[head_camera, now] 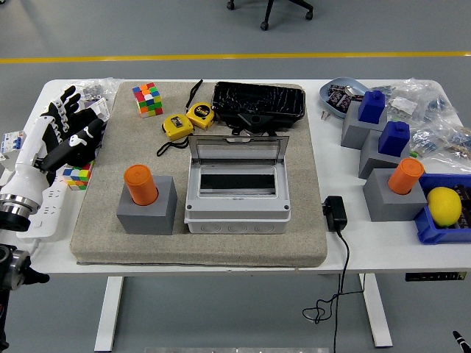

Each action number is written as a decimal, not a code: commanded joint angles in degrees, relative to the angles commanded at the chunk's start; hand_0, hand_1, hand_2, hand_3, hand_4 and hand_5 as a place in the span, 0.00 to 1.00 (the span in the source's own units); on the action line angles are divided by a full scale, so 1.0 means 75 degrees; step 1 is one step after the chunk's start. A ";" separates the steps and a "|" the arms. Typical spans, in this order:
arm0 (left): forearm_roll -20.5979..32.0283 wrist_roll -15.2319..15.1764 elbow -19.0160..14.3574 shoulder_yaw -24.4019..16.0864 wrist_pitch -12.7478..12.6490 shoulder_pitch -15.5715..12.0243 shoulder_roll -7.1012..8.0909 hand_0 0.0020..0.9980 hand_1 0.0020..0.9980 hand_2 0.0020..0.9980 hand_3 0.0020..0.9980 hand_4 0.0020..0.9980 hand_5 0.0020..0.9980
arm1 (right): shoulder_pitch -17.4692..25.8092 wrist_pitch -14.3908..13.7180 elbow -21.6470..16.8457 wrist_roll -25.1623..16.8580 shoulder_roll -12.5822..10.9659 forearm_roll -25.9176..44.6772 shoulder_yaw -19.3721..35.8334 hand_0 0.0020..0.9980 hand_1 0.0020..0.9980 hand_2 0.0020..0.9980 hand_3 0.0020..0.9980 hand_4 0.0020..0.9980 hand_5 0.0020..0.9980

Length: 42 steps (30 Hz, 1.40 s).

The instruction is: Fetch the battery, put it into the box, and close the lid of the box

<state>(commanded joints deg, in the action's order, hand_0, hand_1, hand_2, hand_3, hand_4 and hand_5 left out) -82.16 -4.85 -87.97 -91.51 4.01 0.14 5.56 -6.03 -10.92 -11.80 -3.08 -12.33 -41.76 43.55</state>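
An orange cylindrical battery [140, 184] stands upright in a grey holder block [147, 207] on the left part of the beige mat [103, 235]. To its right sits the grey box [237, 198], with its clear lid [238, 148] raised at the back and the inside open. A second orange battery [405, 175] stands in a grey block [390, 197] at the right, off the mat. My left hand [70, 125] hovers at the table's left edge, up and left of the first battery, with its fingers spread and holding nothing. The right hand is out of view.
Behind the box lie a black case [257, 103], two yellow tape measures [188, 121] and a colour cube [149, 99]. Another cube [77, 176] and a white power strip [44, 209] lie under my left arm. At the right are a black adapter [335, 213], blue blocks [394, 136] and a lemon [444, 206].
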 joint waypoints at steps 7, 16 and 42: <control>-0.0022 0.0045 -0.0159 0.0166 0.0067 -0.0188 -0.0091 1.00 1.00 1.00 1.00 1.00 0.47 | 0.0001 0.0000 -0.0006 -0.0005 -0.0014 0.0002 -0.0018 0.81 0.77 0.76 0.77 1.00 1.00; 0.0046 0.0113 -0.0209 0.0479 0.0180 -0.0391 -0.0140 1.00 1.00 1.00 1.00 1.00 0.50 | 0.0010 -0.0013 -0.0005 0.0001 -0.0012 0.0000 -0.0009 0.81 0.77 0.76 0.77 1.00 1.00; 0.0604 0.0125 0.0437 0.1180 0.0512 -0.0276 -0.0336 1.00 1.00 1.00 1.00 1.00 0.49 | 0.0018 -0.0023 -0.0018 -0.0001 0.0029 0.0057 -0.0041 0.81 0.76 0.75 0.77 1.00 1.00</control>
<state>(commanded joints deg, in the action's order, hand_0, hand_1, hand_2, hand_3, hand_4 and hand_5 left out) -77.62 -3.92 -84.70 -82.66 7.85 -1.93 3.04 -5.90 -11.10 -11.93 -3.09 -12.11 -41.33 43.24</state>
